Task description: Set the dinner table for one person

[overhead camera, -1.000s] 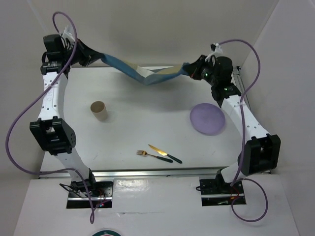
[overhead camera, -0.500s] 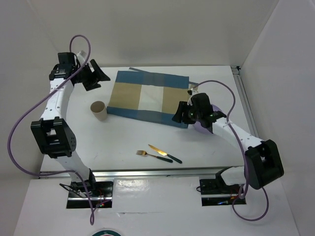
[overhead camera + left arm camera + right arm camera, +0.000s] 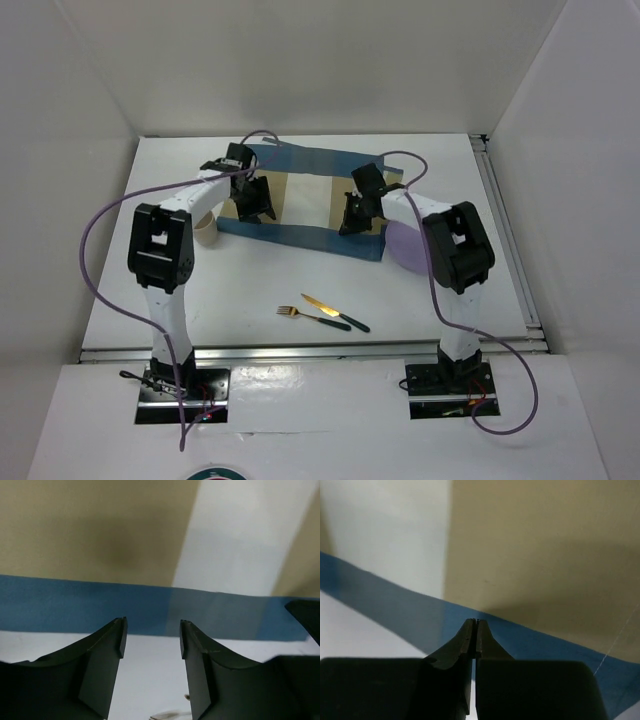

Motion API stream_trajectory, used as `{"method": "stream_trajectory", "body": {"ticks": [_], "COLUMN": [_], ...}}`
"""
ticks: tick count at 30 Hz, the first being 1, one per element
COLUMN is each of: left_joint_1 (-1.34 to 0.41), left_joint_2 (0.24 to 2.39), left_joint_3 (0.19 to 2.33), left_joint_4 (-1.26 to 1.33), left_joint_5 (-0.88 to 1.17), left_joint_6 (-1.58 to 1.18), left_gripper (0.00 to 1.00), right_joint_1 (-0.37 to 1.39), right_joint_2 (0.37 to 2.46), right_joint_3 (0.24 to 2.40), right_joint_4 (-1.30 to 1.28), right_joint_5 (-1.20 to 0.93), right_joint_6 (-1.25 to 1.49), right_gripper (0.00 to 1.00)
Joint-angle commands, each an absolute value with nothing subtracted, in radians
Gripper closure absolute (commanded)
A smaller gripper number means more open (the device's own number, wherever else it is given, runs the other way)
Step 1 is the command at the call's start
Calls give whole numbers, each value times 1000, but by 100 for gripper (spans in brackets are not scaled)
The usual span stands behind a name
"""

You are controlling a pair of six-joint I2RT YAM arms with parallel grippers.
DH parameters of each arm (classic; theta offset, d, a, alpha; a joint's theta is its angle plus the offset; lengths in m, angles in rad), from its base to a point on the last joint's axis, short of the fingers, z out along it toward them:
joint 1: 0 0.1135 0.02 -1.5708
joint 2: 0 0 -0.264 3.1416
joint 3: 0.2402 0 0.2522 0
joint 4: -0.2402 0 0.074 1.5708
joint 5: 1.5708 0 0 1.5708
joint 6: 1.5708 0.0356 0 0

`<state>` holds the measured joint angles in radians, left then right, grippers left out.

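The blue-and-tan checked placemat [image 3: 305, 205] lies flat on the far half of the white dinner table [image 3: 250, 290]. My left gripper [image 3: 256, 203] hovers low over its left part, jaws open and empty above the blue border [image 3: 75, 602]. At the placemat's right part my right gripper [image 3: 352, 215] is shut, its tips [image 3: 476, 625] over the blue border [image 3: 420, 615] with nothing visible between them. A tan cup [image 3: 205, 230] stands left of the placemat, partly behind the left arm. The purple plate [image 3: 405, 252] sits at the right, partly under the right arm.
A gold fork [image 3: 298, 316] and a gold knife [image 3: 335, 314] with dark handles lie side by side near the front middle of the table. A metal rail [image 3: 320, 350] runs along the near edge, and white walls close in the sides and back.
The placemat, held up stretched between both grippers a second ago, now lies flat. Both grippers let go and swung inward over it; the left stayed open, the right shut again.
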<state>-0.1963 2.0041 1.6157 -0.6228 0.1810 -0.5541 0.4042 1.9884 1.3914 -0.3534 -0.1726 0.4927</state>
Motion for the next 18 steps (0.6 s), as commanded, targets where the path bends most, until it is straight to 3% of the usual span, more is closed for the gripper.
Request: {"method": "stream_trajectory", "body": {"ticks": [1, 10, 18], "left_joint_1": [-201, -251, -298], "left_joint_2": [2048, 2152, 1912], "left_joint_3": [1609, 1600, 1247], "left_joint_4": [-571, -578, -522], "left_joint_5": [74, 25, 9], "left_joint_6": [-597, -606, -653], "left_gripper": [40, 43, 44], "right_joint_1": [411, 411, 411], "right_joint_2": [2011, 1993, 1899], "right_joint_3": [1404, 1235, 1126], "right_joint_4": [-410, -388, -397], "right_joint_5": [-192, -192, -190], "right_joint_6": [531, 531, 474], "right_gripper": [100, 100, 100]}}
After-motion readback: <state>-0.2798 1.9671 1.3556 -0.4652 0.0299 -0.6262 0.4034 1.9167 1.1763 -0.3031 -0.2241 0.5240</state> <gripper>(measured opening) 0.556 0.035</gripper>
